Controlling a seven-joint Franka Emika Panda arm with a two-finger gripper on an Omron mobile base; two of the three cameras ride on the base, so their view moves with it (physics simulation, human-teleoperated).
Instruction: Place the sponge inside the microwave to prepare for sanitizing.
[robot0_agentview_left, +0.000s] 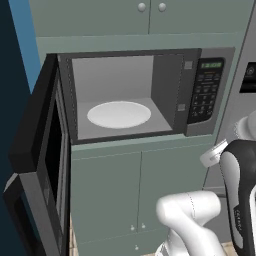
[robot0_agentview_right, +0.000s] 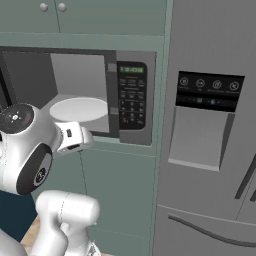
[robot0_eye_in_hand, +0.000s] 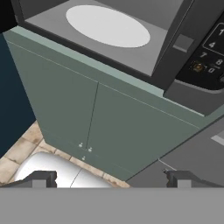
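- The wide black-fronted microwave (robot0_agentview_left: 130, 95) stood open, its round white plate (robot0_agentview_left: 119, 114) bare.
- My jaws were spread wide, holding nothing.
- I saw no sponge; finding it came next, I judged.

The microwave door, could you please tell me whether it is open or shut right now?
Open. The microwave door is swung wide to the left, exposing the pale grey cavity and the bare white turntable plate.
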